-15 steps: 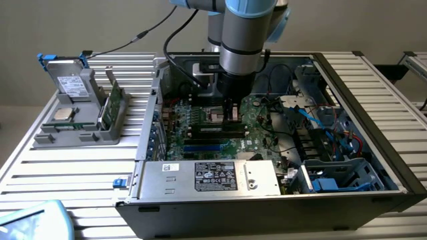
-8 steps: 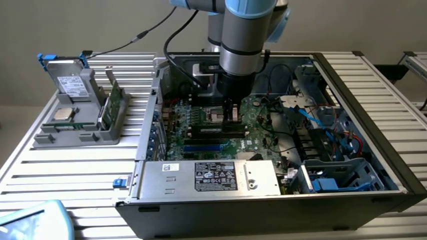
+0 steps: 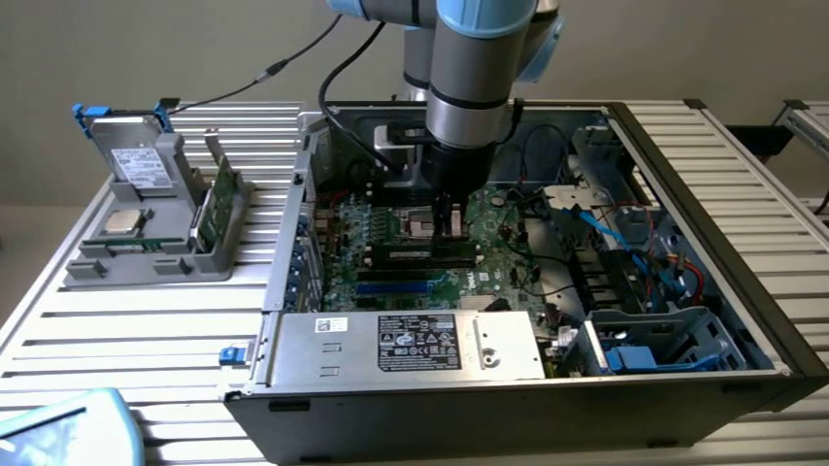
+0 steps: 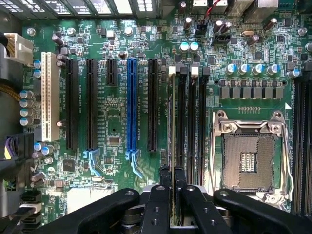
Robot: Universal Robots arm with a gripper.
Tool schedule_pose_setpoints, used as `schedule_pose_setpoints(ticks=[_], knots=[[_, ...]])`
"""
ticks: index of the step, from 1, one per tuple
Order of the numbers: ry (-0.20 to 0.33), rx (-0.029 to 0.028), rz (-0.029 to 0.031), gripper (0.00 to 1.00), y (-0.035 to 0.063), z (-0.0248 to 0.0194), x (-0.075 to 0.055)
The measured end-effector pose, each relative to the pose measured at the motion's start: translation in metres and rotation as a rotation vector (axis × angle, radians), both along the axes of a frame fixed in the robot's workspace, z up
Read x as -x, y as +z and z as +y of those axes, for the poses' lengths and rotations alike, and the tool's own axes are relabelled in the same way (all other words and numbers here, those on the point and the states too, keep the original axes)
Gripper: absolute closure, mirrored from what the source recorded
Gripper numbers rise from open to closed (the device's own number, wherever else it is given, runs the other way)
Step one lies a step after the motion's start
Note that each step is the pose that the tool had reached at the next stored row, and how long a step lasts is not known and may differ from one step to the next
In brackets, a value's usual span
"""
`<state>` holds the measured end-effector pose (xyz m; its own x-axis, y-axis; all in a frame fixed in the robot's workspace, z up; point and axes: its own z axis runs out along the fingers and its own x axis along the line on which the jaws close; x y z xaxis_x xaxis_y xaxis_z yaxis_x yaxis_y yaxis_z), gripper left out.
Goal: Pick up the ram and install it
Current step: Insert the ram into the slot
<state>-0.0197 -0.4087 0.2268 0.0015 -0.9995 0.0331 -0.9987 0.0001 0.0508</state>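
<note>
My gripper reaches down inside the open computer case, over the motherboard. In the wrist view the gripper is shut on the ram. The ram shows edge-on as a thin green strip running away from the fingertips. It lines up with the outermost of the black memory slots, beside a white latch. Whether it is seated or just above the slot I cannot tell. The empty processor socket lies just beyond the slots.
On the exterior view's left, a grey tray on the slatted table holds a wider green card, a silver processor chip and a drive. The power supply sits at the case front, with blue and red cables on the right.
</note>
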Motion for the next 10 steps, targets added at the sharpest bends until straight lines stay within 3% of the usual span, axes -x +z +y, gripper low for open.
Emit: schedule_pose_setpoints(ticks=[10], knots=[[0.000,-0.0028,0.0001,0.86,-0.0005,0.0000,0.0000]])
